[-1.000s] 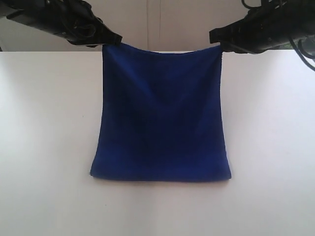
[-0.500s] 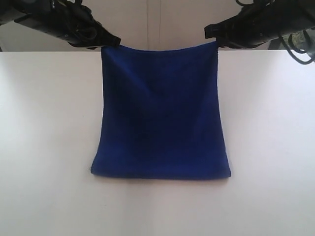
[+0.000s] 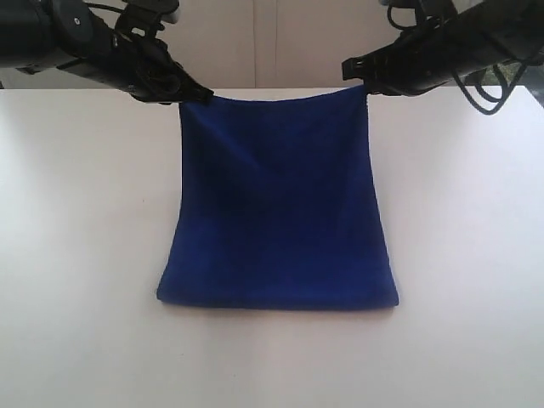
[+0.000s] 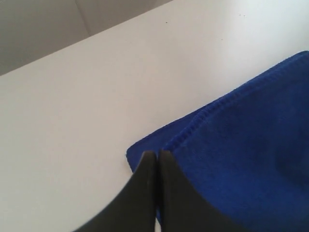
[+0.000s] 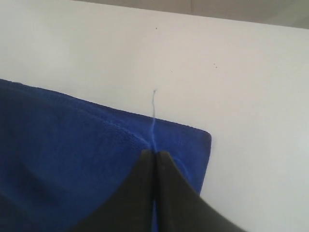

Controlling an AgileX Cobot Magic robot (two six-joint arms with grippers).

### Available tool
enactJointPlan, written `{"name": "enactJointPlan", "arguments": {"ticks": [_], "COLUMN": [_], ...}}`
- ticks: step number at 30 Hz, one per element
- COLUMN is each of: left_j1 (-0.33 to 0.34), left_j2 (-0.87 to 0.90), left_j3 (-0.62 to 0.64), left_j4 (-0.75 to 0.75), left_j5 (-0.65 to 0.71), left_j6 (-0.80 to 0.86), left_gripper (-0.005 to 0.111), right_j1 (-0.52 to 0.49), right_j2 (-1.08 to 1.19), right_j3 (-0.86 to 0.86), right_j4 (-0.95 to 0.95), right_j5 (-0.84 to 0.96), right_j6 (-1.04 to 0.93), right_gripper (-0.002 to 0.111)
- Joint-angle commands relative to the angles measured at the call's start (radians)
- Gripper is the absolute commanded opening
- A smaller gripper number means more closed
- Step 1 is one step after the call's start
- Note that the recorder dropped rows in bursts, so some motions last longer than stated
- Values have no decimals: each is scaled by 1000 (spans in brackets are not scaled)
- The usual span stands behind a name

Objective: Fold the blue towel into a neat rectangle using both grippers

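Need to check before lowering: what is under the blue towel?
The white table shows all round the blue towel, whose near edge rests on it. The left pincer and right pincer pinch its far corners. Whatever lies beneath is covered.

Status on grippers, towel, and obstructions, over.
Both shut: left gripper, right gripper, on far corners of blue towel. Far edge raised, near edge on table. Nothing seen in the way.

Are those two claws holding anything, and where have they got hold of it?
Yes, the towel. The left gripper and the right gripper each pinch one of its two raised corners.
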Motion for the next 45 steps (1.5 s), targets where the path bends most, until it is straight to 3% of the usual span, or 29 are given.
{"name": "enactJointPlan", "arguments": {"ticks": [1,13,45], "left_j1": [14,40,38], "left_j2": [35,104,294], "left_j3": [-59,-165,-244], "left_j4": [-10,-10,-43], "left_j5": [27,81,-84], "left_j6": [3,3,27], "left_gripper": [0,0,0], "right_j1": [-4,-4,-4], "right_j2": [36,86,260], "right_j3": [-23,-89,-93], "right_j4": [-1,-1,-1], "right_j5": [-23,-29,-243], "right_j6": [-1,-1,-1], "right_gripper": [0,0,0]}}
